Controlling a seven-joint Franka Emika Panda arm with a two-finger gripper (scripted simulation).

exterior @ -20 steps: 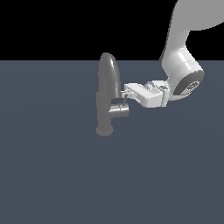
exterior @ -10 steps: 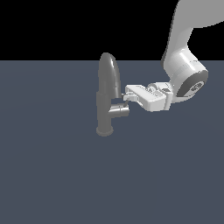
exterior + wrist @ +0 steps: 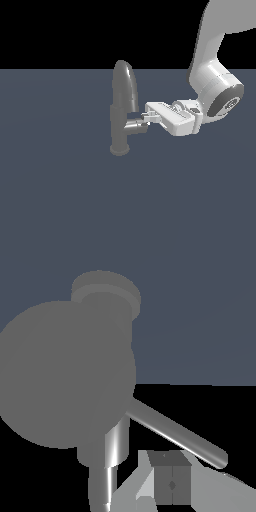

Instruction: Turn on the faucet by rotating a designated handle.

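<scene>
- Faucet (image 3: 121, 107) is standing upright on the dark grey counter (image 3: 60, 200), roughly midway across it and nearer the far edge than the near one; the exterior view is showing its arched spout, cylindrical body and flared base in profile.
- Sticking out from the body toward the exterior view's right, the handle (image 3: 135, 128) is showing as a short horizontal cylinder low on the faucet.
- Reaching in from the exterior view's right, the gripper (image 3: 148, 119) is sitting at the handle's outer end, with the white arm (image 3: 215, 85) rising toward the far right corner behind it.
- From the exterior view the fingertips are appearing touching or just beside the handle's tip, but I cannot tell from there whether the jaws are parted or closed.
- Wrist view is revealing what the other is hiding: the thin lever pin (image 3: 175, 437) is running slantwise out from the faucet (image 3: 65, 386), whose rounded handle end is filling much of the picture.
- Both dark finger pads are showing close to the pin, shut together side by side, so the pin is not between them.
</scene>
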